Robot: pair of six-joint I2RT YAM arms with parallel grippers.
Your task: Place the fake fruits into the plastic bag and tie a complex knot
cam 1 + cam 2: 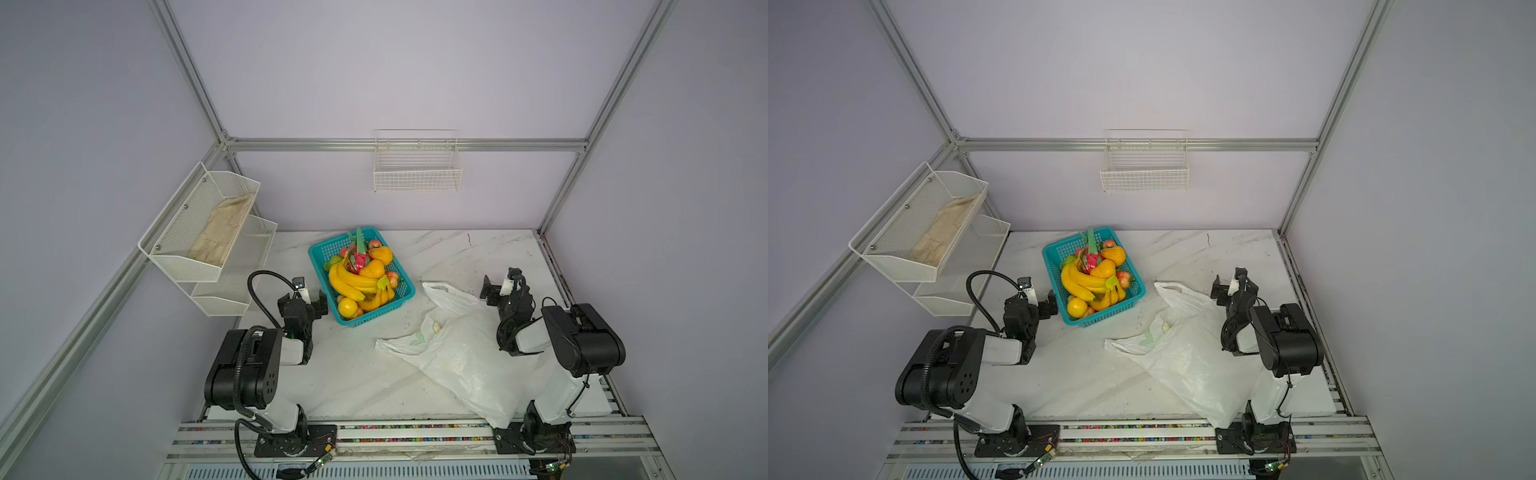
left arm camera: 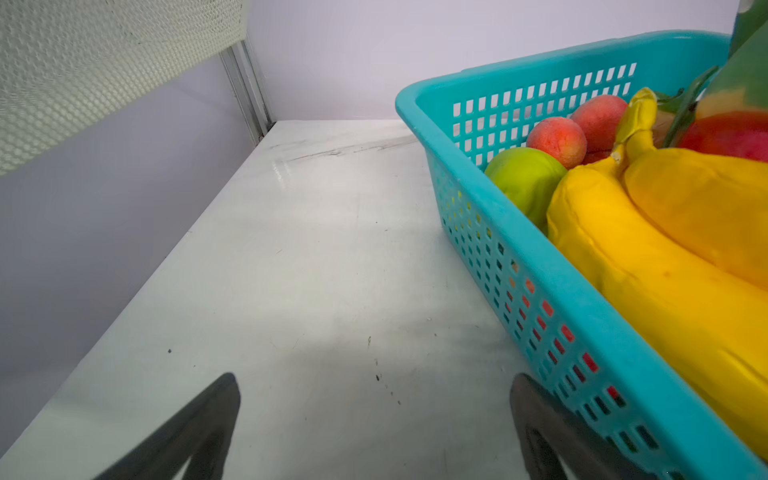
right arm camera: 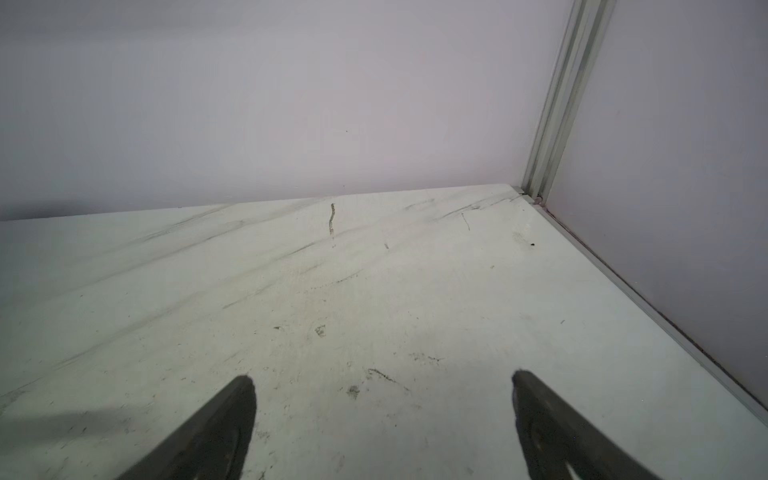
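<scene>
Heaping one teal basket, the fake fruits sit just beside the left gripper, on its side facing the right gripper. There are two bunches of yellow bananas and one pink-green dragon fruit standing tallest. Orange, rosy and green pieces surround them.

One plastic bag lies between the two grippers, nearer the right one, on the marbled bench. It is thin, white and translucent, crumpled flat. Its two handle loops are splayed apart, one stretching toward the basket, and a small green-yellow print shows near its mouth.

Only the top views show the bag. The left wrist view brings the basket wall close against one finger of the left gripper. It picks out two rosy peach-like fruits and one green fruit behind the bananas. The right wrist view shows the right gripper over bare bench only. Both grippers are spread wide, holding nothing.
</scene>
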